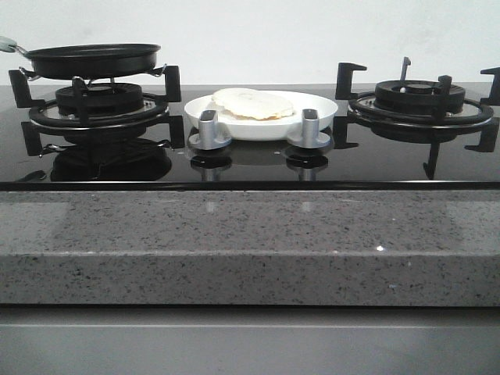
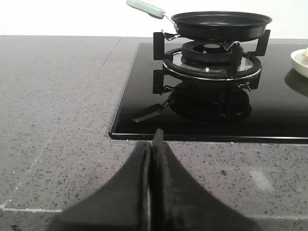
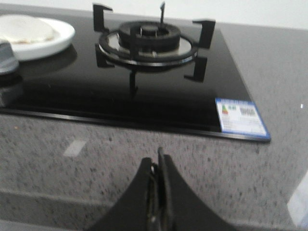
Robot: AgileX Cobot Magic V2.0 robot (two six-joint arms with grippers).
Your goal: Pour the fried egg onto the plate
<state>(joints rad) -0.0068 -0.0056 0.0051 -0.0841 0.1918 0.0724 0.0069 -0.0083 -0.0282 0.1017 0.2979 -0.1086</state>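
Observation:
The fried egg (image 1: 251, 103), pale and wavy-edged, lies on the white plate (image 1: 324, 115) at the middle of the black glass hob; both also show in the right wrist view, egg (image 3: 26, 29) on plate (image 3: 62, 36). A black frying pan (image 1: 92, 59) with a pale green handle (image 2: 145, 7) rests on the left burner (image 1: 99, 105). My left gripper (image 2: 153, 144) is shut with nothing in it, low over the granite counter in front of the hob's left corner. My right gripper (image 3: 158, 161) is also shut and holds nothing, above the counter in front of the right burner (image 3: 149, 41). Neither arm shows in the front view.
Two silver hob knobs (image 1: 209, 131) (image 1: 310, 129) stand just in front of the plate. The right burner's pan supports (image 1: 422, 101) stick up. A blue energy label (image 3: 240, 118) sits on the hob's near right corner. The speckled granite counter (image 1: 250, 242) runs along the front.

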